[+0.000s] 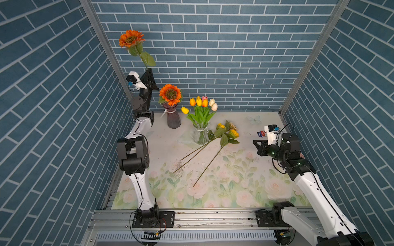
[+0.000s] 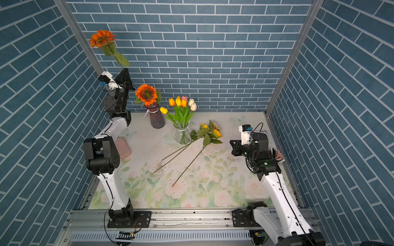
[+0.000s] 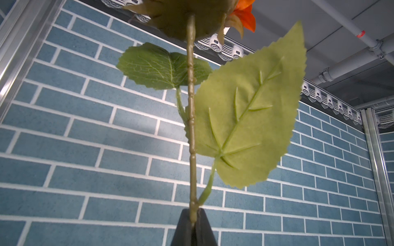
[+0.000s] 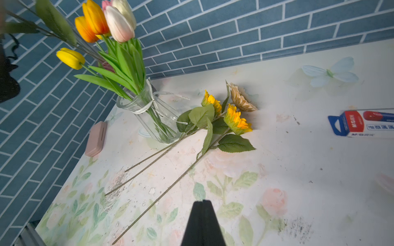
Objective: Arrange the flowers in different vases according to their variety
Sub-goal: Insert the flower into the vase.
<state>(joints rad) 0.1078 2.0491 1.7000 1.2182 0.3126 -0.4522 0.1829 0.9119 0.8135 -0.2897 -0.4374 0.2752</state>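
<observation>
High left hand (image 1: 149, 69) clamps tight; low right hand (image 1: 255, 142) sits closed.

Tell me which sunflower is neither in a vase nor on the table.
The orange sunflower held high, stem clamped in the left gripper. The other orange one stands in the purple vase; three smaller ones lie on the mat.

tulips (image 1: 201, 102) in vase (image 1: 200, 137), sunflowers (image 1: 233, 133) lying beside
</observation>
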